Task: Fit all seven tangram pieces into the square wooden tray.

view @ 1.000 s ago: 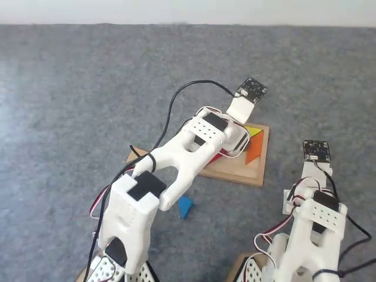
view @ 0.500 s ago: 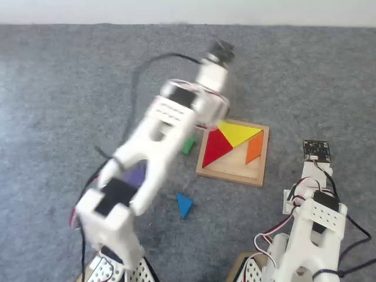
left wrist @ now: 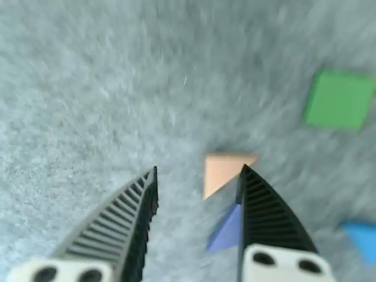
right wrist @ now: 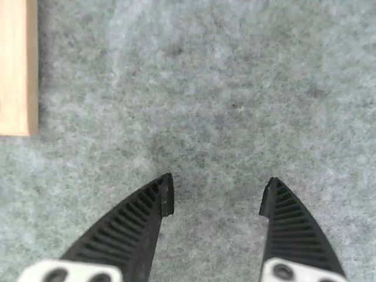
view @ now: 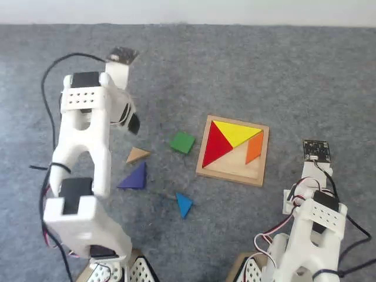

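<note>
Logged grey carpeted table point(view: 282, 70) under everything. Marked left arm point(view: 82, 141) raised over the table's left part, well apart from the tray point(view: 235, 169). Found left gripper point(left wrist: 198, 170) spread open, nothing held, hanging over bare carpet just beside the tan triangle point(left wrist: 223, 170). Marked right arm point(view: 314, 217) parked near the front edge. Found right gripper point(right wrist: 219, 178) likewise spread and empty, aimed at carpet just off a corner of the tray.

Tagged tray as flat on the carpet, right of centre. Counted three pieces seated inside:
- red triangle point(view: 216, 147) and yellow triangle point(view: 238, 132), the two big ones, edge to edge
- orange piece point(view: 254, 148) against the right wall (looked like the parallelogram, could not confirm)

Saw bare wood along the near side of the tray.

Counted four loose on the carpet:
- purple triangle point(view: 134, 177)
- green square point(view: 182, 142), near the tray's left edge
- tan triangle, just beyond the purple one
- blue triangle point(view: 184, 204), nearest the arm bases

Judged task under halfway: three of seven in, four to go. Guessed tan triangle as the likely next pick, given where the left gripper hung.
</note>
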